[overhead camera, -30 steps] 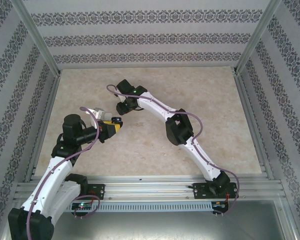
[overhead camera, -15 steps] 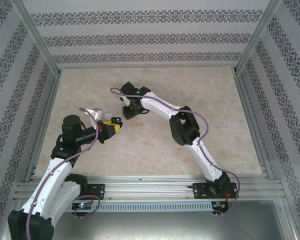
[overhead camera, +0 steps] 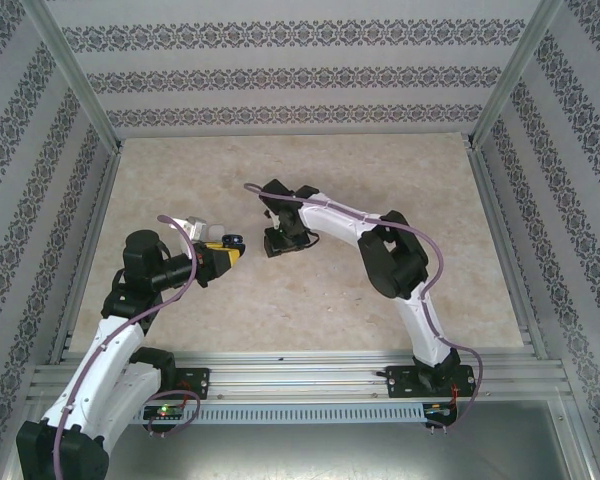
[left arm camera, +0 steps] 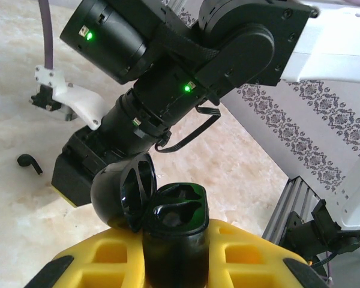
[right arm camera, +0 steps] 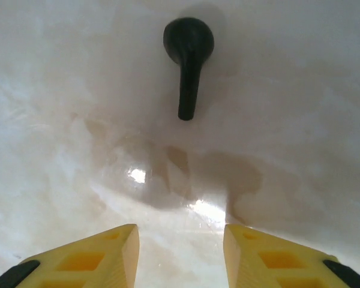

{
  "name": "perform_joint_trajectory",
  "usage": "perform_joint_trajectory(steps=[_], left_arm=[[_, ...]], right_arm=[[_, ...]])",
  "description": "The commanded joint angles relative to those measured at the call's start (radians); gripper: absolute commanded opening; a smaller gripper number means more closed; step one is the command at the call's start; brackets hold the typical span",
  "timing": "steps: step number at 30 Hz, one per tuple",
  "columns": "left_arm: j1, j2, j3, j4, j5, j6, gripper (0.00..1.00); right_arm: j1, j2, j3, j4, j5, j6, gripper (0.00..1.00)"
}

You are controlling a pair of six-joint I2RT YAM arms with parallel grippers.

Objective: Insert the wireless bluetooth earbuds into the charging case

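A: Where is the earbud (right arm camera: pixel 188 51) found relative to the right gripper (right arm camera: pixel 180 255)?

B: In the right wrist view it is seen at the upper centre, lying flat on the table. Its bud end is uppermost and its stem is pointed down toward the gap between the yellow fingers. It is clear of both tips. The fingers are spread, and nothing is held between them.

A: And the left gripper (left arm camera: pixel 171 258)?

B: It is pressed onto the charging case (left arm camera: pixel 177 216), which is held upright at the bottom centre of the left wrist view with its lid (left arm camera: pixel 126 192) swung open to the left. An earbud is also seen at that frame's left edge, on the table near the right gripper's tip. It is the same one.

A: What is changed from a second ago?

B: In the top view the right gripper has been carried down and to the right — farther from the case — and its elbow shifted right. The left arm is unmoved.

A: The setting?

B: A pale, marbled, glossy tabletop (overhead camera: pixel 430 200) is enclosed by walls (overhead camera: pixel 300 75) papered in patterned bands — aluminium posts (overhead camera: pixel 75 75) are set at the corners.
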Motion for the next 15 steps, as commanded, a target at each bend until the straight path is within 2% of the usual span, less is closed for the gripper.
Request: perform_joint_trajectory(steps=[1,8,15], left_arm=[[0.015,-0.009,-0.008,0.056,0.025,-0.012,0.0],[0.016,-0.016,-0.003,0.037,0.031,-0.006,0.0],[0.017,-0.022,-0.005,0.028,0.035,0.004,0.0]], right_arm=[[-0.015,-0.012,0.027,0.035,-0.001,0.127,0.43],[-0.048,0.108,0.269,-0.076,0.028,0.101,0.43],[-0.061,0.204,0.403,-0.149,0.018,0.098,0.41]])
